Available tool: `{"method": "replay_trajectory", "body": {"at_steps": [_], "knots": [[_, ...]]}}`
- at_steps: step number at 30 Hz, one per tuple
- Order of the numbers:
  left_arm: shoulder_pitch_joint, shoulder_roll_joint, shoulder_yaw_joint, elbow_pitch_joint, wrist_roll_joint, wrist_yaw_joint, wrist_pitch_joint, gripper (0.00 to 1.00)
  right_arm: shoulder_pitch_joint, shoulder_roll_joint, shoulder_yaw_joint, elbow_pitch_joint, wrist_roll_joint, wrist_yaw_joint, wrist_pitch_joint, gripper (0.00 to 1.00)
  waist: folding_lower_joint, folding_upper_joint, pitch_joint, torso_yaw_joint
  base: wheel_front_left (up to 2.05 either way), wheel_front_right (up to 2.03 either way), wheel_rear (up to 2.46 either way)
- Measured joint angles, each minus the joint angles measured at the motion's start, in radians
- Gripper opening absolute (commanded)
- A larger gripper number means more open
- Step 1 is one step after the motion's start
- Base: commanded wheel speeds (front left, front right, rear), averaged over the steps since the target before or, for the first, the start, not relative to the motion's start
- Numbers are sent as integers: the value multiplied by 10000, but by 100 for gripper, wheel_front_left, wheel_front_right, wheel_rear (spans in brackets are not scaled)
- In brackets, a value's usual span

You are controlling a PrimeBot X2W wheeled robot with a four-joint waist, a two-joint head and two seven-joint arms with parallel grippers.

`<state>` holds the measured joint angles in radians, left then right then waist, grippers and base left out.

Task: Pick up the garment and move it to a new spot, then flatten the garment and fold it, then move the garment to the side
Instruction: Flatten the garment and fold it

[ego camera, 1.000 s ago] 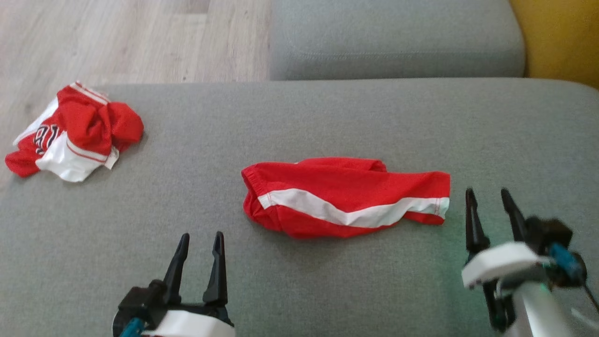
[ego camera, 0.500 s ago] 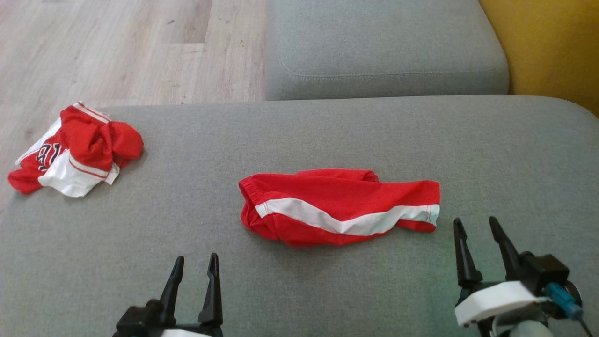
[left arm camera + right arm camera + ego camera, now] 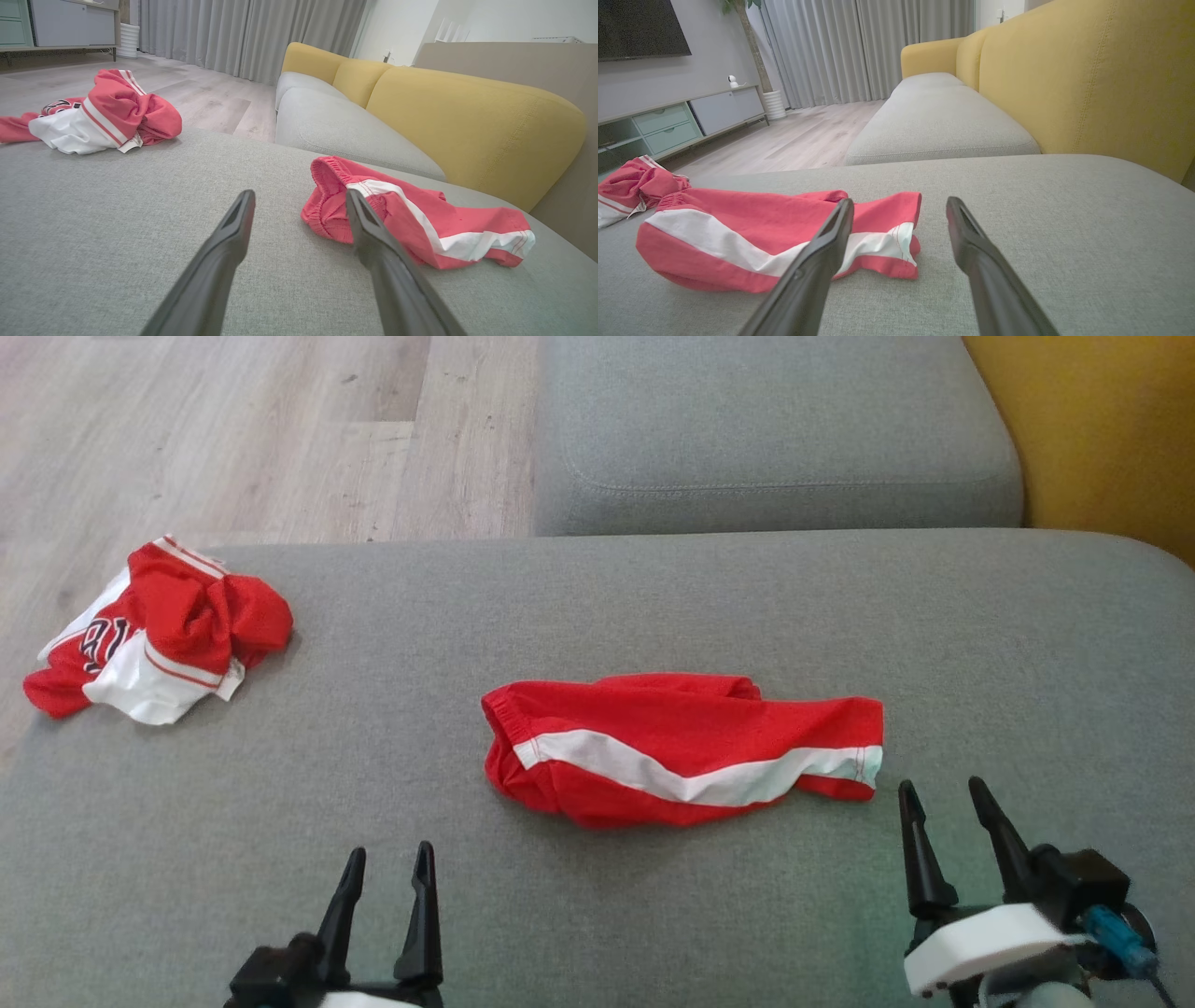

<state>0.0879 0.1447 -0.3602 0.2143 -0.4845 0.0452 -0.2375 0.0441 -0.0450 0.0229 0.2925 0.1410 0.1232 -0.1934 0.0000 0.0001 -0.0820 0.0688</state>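
Your left gripper (image 3: 391, 849): two long black fingers (image 3: 416, 933), tapering to points, on black base. Your right gripper (image 3: 939, 785): same fingers, rounded white wrist cover (image 3: 980, 947) behind, black block (image 3: 1074, 887) with blue plug (image 3: 1116, 938) at side.

A crumpled red-and-white jersey (image 3: 154, 635) lies well ahead and left of the left pincer (image 3: 392, 849), at the edge of the grey seat cushion (image 3: 653, 597). Farther ahead of the right pincer (image 3: 940, 784) sits a second grey cushion (image 3: 775, 429), with the yellow backrest (image 3: 1111, 420) to its right and the pale wood floor (image 3: 233, 429) to its left.
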Motion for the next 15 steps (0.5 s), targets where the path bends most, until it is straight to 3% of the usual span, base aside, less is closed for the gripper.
{"method": "replay_trajectory", "body": {"at_steps": [9, 15], "knots": [[-55, 69, -174, -2, 0, 52, 196, 100, 85, 0, 48, -2, 0, 0, 48, 100, 0, 0, 180, -79, 0, 0, 0], [-1620, -107, -892, 186, -161, -464, 1710, 100, 74, 0, 38, -10, -21, 0, 104, 100, 1, 0, 486, -184, 0, 0, 0]]}}
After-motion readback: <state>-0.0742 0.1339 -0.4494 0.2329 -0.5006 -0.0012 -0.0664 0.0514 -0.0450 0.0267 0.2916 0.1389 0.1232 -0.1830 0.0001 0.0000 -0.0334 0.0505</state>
